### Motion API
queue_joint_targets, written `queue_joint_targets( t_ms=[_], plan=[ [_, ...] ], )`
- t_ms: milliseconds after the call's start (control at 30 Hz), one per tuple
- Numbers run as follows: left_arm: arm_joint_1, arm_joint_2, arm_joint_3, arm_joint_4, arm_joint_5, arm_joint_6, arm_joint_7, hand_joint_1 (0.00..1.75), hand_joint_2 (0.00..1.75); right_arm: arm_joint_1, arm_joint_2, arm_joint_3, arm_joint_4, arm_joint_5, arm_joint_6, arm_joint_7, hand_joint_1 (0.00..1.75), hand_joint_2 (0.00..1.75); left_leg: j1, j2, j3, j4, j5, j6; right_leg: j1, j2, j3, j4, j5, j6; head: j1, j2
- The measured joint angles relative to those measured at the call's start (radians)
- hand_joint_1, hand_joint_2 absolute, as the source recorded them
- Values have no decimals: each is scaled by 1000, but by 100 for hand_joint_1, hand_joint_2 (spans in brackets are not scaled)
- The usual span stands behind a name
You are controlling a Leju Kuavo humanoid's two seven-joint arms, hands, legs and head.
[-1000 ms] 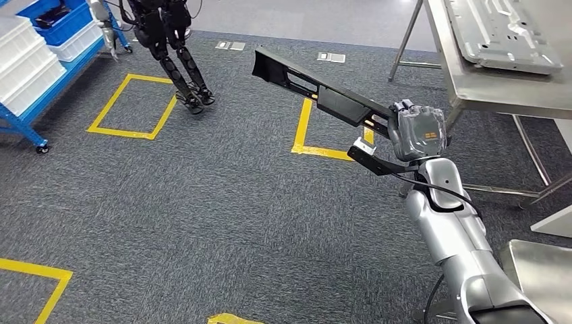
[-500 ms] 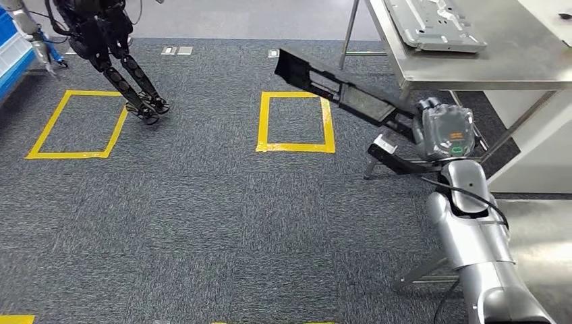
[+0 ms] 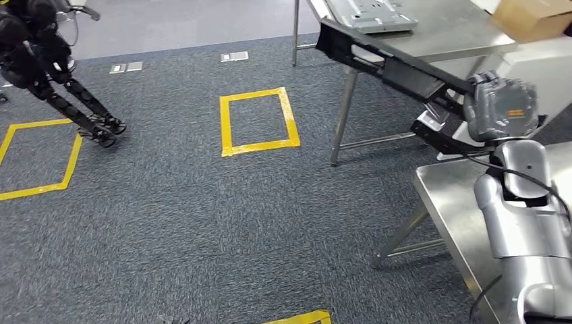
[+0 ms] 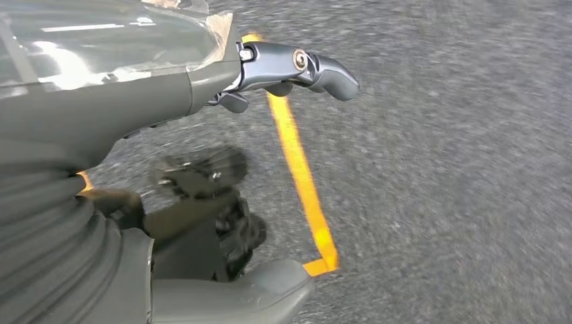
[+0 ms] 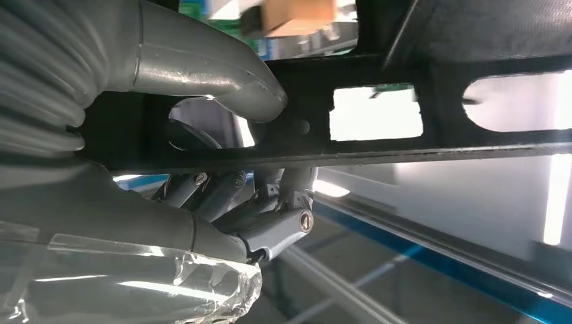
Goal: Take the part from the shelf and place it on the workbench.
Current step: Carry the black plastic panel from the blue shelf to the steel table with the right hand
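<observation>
At the front edge of the workbench (image 3: 432,40), the part (image 3: 384,61), a long black plastic piece with cut-out slots, is being carried in the air, its far end reaching over the bench corner and its near end sitting in the right hand (image 3: 500,108). It is not resting on the steel top; it is slanting down from the bench toward the hand. The right wrist view shows why the part is staying put: the thumb (image 5: 222,71) is pressing on one face of the part's flat rail (image 5: 378,145) while the fingers (image 5: 276,209) are curling against the other face, so the hand is clamping the rail near one end. Gripping at the end is leaving the long free length cantilevered, which is likely why the part is pointing ahead of the arm, toward the bench.

On the workbench, beyond the part's tip, a grey metal panel (image 3: 367,13) is lying flat, and a cardboard box (image 3: 533,17) is sitting toward the bench's far side. Well away from the workbench, the left hand (image 4: 222,202) is hanging over carpet, fingers apart, holding nothing. A second dark robot (image 3: 54,67) is standing well apart from the bench, beyond a yellow floor marking (image 3: 260,121).
</observation>
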Motion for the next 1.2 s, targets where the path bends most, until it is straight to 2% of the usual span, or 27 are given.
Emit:
queue_joint_targets(
  t_ms=[33,67,100,133,167,200,233,267,333,367,400,433,467,533,600,633,667,733,767,800,833,900,967,1067,1200],
  plan=[
    [1,-1,0,0,-4,5,-6,0,175,-1,-6,-2,0,-5,1,1,175,175,2,-28,-30,69,-36,-3,2,12,-1,0,1,-5,-1,0],
    [3,-2,0,0,-6,8,-9,0,175,-1,-10,-3,0,-8,1,3,175,175,3,-43,-64,141,-67,-5,4,24,-2,1,2,-8,-1,0],
    [4,-3,0,0,-9,10,-11,0,175,0,-14,-4,1,-11,2,6,175,175,4,-50,-90,192,-82,-6,5,39,-3,2,3,-9,-1,0],
    [4,-4,0,0,-10,10,-13,0,175,1,-20,-5,2,-12,3,8,175,175,5,-53,-101,208,-75,-6,5,54,-3,3,3,-9,-1,0],
    [4,-5,0,0,-11,9,-15,0,175,1,-26,-5,3,-14,6,12,175,175,6,-56,-93,184,-50,-6,5,69,-3,5,3,-9,-1,0],
    [4,-6,0,0,-11,8,-17,0,175,2,-32,-6,5,-16,10,16,175,175,10,-65,-69,128,-12,-5,5,84,-3,8,3,-9,-1,0],
    [3,-6,0,0,-12,7,-19,0,175,2,-37,-7,6,-17,13,20,175,175,14,-81,-40,63,25,-4,5,96,-4,11,2,-8,-1,0],
    [3,-6,0,0,-12,6,-21,0,175,1,-42,-9,7,-18,16,26,175,175,19,-104,-13,2,49,-2,7,109,-8,15,2,-6,0,0],
    [3,-7,0,0,-13,4,-24,0,175,1,-53,-11,8,-20,19,33,175,175,19,-131,11,-56,64,2,9,132,-19,19,4,5,0,0],
    [3,-7,0,0,-13,4,-26,0,175,3,-60,-13,9,-20,21,36,175,175,16,-131,14,-66,64,7,9,144,-26,19,7,15,0,0],
    [2,-8,0,0,-14,4,-27,0,175,6,-67,-14,10,-21,22,37,175,175,13,-119,14,-71,68,15,8,147,-31,18,9,22,0,0],
    [0,-9,0,0,-14,5,-29,0,175,10,-75,-15,11,-21,24,38,175,175,11,-109,17,-77,74,25,9,132,-38,23,7,27,0,0],
    [-1,-10,0,0,-13,6,-33,0,175,13,-82,-17,12,-22,28,41,175,175,10,-100,18,-84,80,34,9,105,-52,44,-5,28,2,0],
    [-1,-10,0,0,-12,6,-40,0,175,16,-91,-19,14,-23,34,49,175,175,9,-84,18,-91,87,44,10,46,-104,153,-56,23,5,0],
    [2,-10,0,0,-11,6,-43,0,175,21,-93,-19,19,-23,39,56,175,175,7,-70,14,-91,88,45,8,30,-159,280,-103,25,7,0],
    [3,-10,1,0,-11,6,-43,0,175,24,-94,-19,22,-23,40,57,175,175,7,-63,13,-91,88,44,5,28,-166,303,-109,30,7,0],
    [3,-10,1,0,-11,6,-43,0,175,27,-95,-19,25,-23,41,58,175,175,7,-58,12,-90,87,44,1,26,-151,283,-99,39,7,0],
    [2,-10,1,0,-10,6,-44,0,175,29,-97,-19,29,-20,47,68,175,175,7,-49,12,-85,85,39,-10,16,-74,146,-57,60,7,0],
    [2,-10,1,0,-11,7,-44,0,175,28,-98,-19,30,-18,51,78,175,175,5,-47,10,-82,82,34,-9,12,-35,82,-40,65,7,0],
    [2,-10,1,0,-11,8,-45,0,175,28,-101,-19,31,-14,56,90,175,175,3,-45,8,-78,80,28,-8,11,-11,40,-30,63,6,0],
    [2,-10,1,0,-11,9,-45,0,175,29,-104,-20,33,-11,59,101,175,175,1,-45,6,-75,79,26,-7,11,-2,24,-28,58,5,0],
    [2,-9,1,0,-13,10,-46,0,175,31,-111,-22,37,-4,63,120,175,175,0,-45,0,-71,83,30,-5,15,-5,26,-23,48,2,0],
    [2,-9,1,0,-14,10,-46,0,175,32,-114,-24,41,4,67,139,175,175,3,-45,-6,-68,87,33,-1,16,-13,32,-20,43,1,0],
    [2,-9,1,0,-18,11,-46,0,175,34,-118,-29,51,16,72,166,175,175,5,-44,-13,-62,85,30,1,16,-24,47,-24,34,2,0],
    [3,-9,1,0,-19,14,-45,0,175,43,-129,-38,59,18,73,180,175,175,7,-44,-29,-45,77,16,3,16,-43,72,-31,24,2,0]
  ],
)
